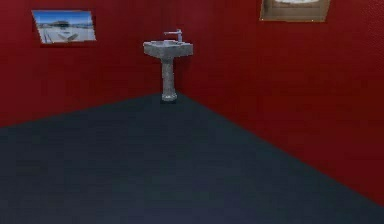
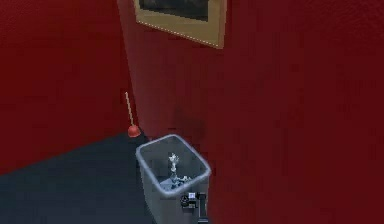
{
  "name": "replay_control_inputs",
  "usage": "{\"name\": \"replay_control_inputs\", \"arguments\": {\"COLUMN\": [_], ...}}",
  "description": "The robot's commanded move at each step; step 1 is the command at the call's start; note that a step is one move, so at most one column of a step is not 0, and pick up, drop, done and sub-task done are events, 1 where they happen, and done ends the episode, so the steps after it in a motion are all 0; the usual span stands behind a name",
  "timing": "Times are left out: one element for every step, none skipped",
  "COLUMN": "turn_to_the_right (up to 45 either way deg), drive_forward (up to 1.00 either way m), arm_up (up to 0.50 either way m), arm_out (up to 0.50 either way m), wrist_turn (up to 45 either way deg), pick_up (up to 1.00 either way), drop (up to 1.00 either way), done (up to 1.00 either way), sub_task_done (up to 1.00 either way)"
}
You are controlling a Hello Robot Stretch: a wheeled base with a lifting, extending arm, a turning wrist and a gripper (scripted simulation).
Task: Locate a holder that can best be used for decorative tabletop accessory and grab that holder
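One grey open-topped bin against the red wall, small silvery upright object inside it, dark gripper at the bin, finger spread and any hold impossible to tell, red wooden-handled plunger nearby, grey pedestal sink ahead.

A home bathroom: pedestal sink, plunger, waste bin, red walls.

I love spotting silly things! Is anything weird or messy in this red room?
One thing: a small shiny silver object sits inside the grey square waste bin, near the red rubber plunger. It looks more like an ornament than rubbish. The pale grey pedestal sink looks fine.
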Motion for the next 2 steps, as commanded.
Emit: {"name": "replay_control_inputs", "arguments": {"turn_to_the_right": [0.0,0.0], "drive_forward": [0.00,0.00], "arm_up": [0.00,0.10], "arm_out": [0.00,0.00], "wrist_turn": [0.0,0.0], "pick_up": [1.00,0.00], "drop": [0.00,0.00], "done": [0.00,0.00], "sub_task_done": [0.00,0.00]}}
